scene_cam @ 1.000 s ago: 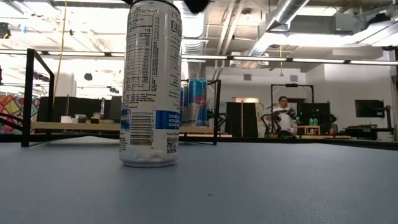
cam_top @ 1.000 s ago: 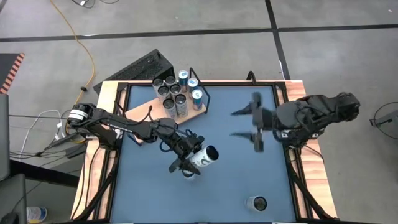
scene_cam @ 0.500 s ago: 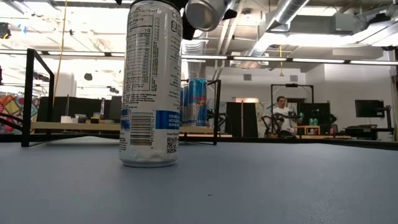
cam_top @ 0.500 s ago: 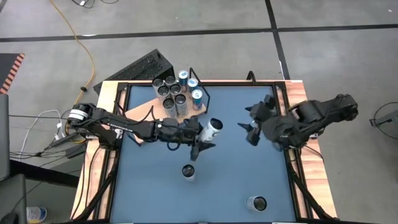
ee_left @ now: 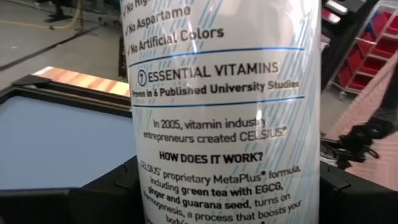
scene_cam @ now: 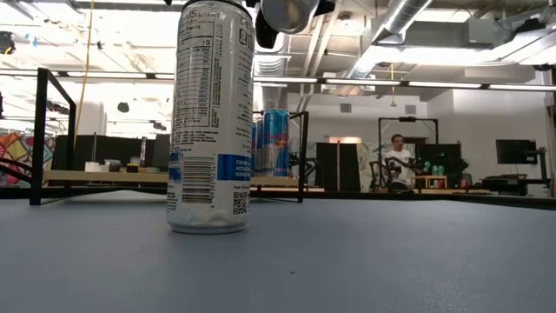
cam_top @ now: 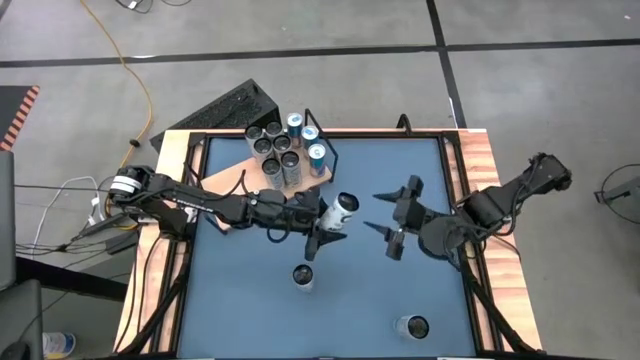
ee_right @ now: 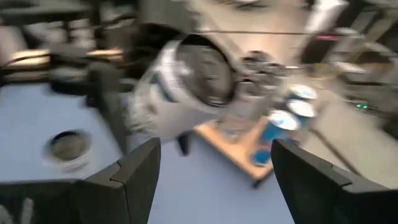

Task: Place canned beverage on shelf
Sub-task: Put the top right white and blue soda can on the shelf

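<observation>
Since a second ago the left jaws [cam_top: 325, 228] have held the white can [cam_top: 340, 210] above the bench [cam_top: 240, 300] and swung it toward the shelf [cam_top: 232, 180]; the right jaws [cam_top: 386, 225] have dropped lower and closer to it. Nearest the low camera a tall can [scene_cam: 210, 117] stands on the bench, hiding much behind it; only overhead shows another can [cam_top: 413, 326] at the near edge. The left wrist camera shows the white can's label pinched between its fingers. The right jaws are spread, apparently holding nothing. Farthest, grouped cans [cam_top: 285, 150] crowd the shelf's framed end.
</observation>
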Tool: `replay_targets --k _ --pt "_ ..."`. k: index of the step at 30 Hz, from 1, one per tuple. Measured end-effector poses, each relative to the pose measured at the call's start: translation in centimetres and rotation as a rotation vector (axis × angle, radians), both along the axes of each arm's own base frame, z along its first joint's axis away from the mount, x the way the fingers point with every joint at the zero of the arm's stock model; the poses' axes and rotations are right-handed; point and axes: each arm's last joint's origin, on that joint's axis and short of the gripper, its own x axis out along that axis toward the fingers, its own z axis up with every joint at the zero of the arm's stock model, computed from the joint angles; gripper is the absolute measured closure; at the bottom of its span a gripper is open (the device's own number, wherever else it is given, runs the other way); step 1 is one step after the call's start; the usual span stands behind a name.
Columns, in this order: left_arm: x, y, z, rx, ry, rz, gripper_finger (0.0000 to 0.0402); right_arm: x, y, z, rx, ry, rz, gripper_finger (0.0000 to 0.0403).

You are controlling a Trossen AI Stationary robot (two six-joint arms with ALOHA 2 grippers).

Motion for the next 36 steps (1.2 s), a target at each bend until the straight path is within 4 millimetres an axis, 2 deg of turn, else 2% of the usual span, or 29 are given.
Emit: replay_targets --k 3,5,10,15,20,23,27,31,36 --pt "0.0 -0.2 0.0 0.021 -0.004 0.026 0.0158 -0.7 -0.1 -1.1 -0.042 -0.046 -0.157 0.0107" --pt "0.0 -0.3 0.1 0.024 -0.011 0.031 0.0158 -1.6 -0.1 -1.5 -0.036 -0.063 -0.183 0.0107" --pt "-0.1 -0.5 0.3 0.027 -0.029 -0.011 0.0158 -3.5 0.5 -1.6 0.03 -0.066 -0.053 0.0107" --pt "-0.1 -0.6 0.4 0.029 -0.046 -0.024 0.0158 -4.1 1.3 -0.6 0.007 -0.1 0.036 0.0107" --pt "-0.1 -0.6 0.4 0.014 -0.043 -0.033 0.0158 -2.9 2.6 -0.5 -0.087 -0.054 0.252 0.0107" --pt "-0.1 -0.6 0.4 0.012 -0.042 -0.034 0.0158 -1.6 2.9 0.1 -0.124 -0.094 0.38 0.0107" --pt "-0.1 -0.6 0.4 0.011 -0.042 -0.05 0.0158 -0.5 2.3 1.0 -0.175 -0.156 0.531 0.0107" --pt "-0.1 -0.7 0.4 0.005 -0.042 -0.068 0.0158 0.1 0.8 1.0 -0.174 -0.144 0.526 0.0111" --pt "-0.1 -0.8 0.4 -0.007 -0.04 -0.095 0.0158 -0.3 -0.7 1.2 -0.184 -0.107 0.5 0.0112"
